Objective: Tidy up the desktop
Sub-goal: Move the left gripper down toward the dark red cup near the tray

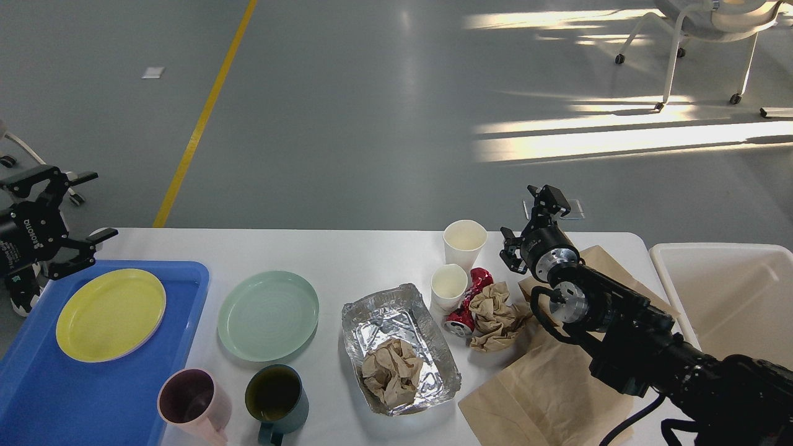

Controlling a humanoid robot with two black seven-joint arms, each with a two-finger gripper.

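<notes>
The white desktop carries a pale green plate, a pink mug, a dark teal mug, a foil tray holding crumpled brown paper, two paper cups, a crushed red can, another paper wad and a flat brown paper bag. A yellow plate lies in the blue tray. My left gripper is open and empty, at the far left above the tray's back corner. My right gripper is open and empty, just right of the taller cup.
A white plastic bin stands off the desktop's right end. My right arm lies across the paper bag. Grey floor with a yellow line stretches beyond the far edge, and a chair stands far back right.
</notes>
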